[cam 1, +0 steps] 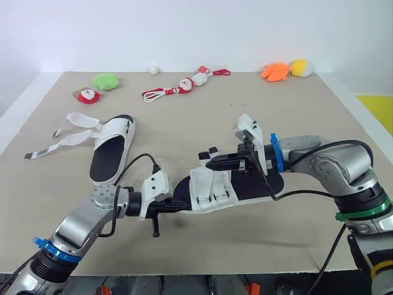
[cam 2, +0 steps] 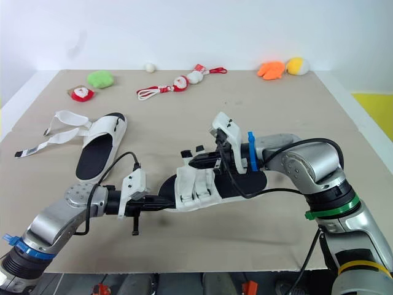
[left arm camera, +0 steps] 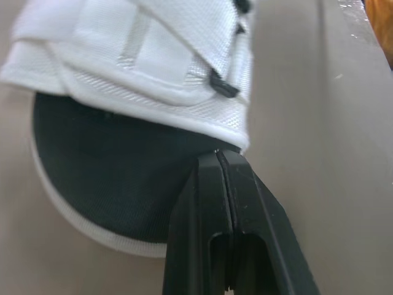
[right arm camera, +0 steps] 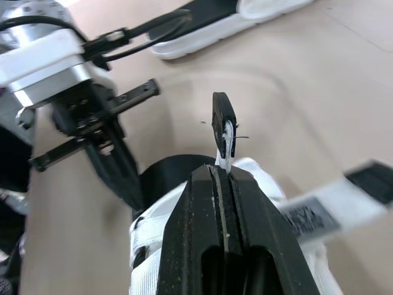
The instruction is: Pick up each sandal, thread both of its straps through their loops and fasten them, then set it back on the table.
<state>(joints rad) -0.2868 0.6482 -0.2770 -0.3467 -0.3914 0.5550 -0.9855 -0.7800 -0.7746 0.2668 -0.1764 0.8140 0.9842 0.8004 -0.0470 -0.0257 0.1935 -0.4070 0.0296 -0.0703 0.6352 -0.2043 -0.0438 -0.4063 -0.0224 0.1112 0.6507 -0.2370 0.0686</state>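
One white sandal with a black insole (cam 1: pixel 261 184) lies mid-table between my grippers. My right gripper (right arm camera: pixel 222 169) is shut on the end of one of its straps (right arm camera: pixel 224 120), a white band with a black tip, and holds it up over the white upper (cam 1: pixel 212 187). My left gripper (left arm camera: pixel 219 153) is shut at the toe, tips resting on the insole against the upper's lower edge, with nothing visible between the fingers. A second sandal (cam 1: pixel 110 153) lies at the left with its straps (cam 1: pixel 70 132) spread loose on the table.
Along the far edge lie a green plush (cam 1: pixel 105 80), two Santa toys (cam 1: pixel 89 95) (cam 1: pixel 184 85) with a red-white cord, a small ball (cam 1: pixel 154 69), and orange (cam 1: pixel 275 72) and yellow (cam 1: pixel 300 67) plush. The table's front edge (cam 1: pixel 202 269) is close to my arms.
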